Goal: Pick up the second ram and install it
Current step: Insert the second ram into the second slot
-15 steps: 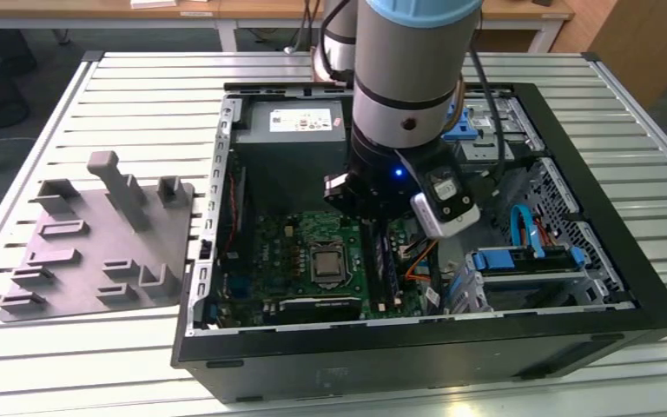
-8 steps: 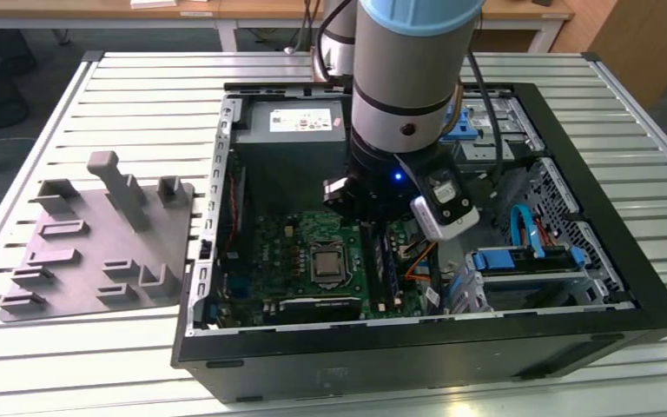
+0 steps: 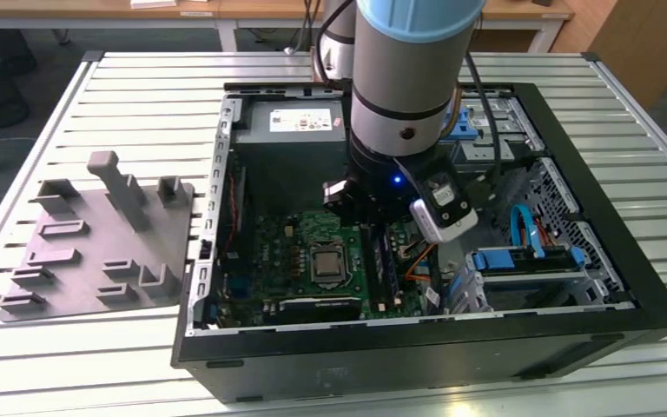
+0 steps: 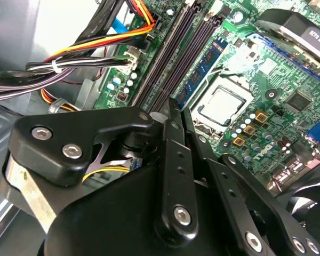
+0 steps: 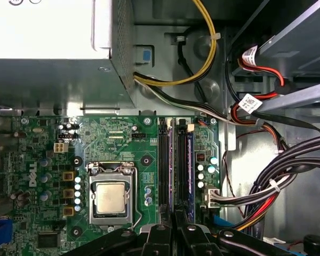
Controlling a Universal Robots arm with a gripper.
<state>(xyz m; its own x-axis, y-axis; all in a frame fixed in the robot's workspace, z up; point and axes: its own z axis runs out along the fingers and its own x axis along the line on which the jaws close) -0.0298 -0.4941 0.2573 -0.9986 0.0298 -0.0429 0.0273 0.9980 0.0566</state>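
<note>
The gripper (image 4: 176, 106) is seen closed, apparently on the second ram (image 5: 174, 176), which is held upright over the motherboard's (image 5: 122, 138) slots (image 5: 163, 165) inside the case (image 3: 426, 347).

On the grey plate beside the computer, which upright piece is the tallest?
The slanted post at the plate's far edge. It rises well above the short block beside it and the low brackets in front.
</note>
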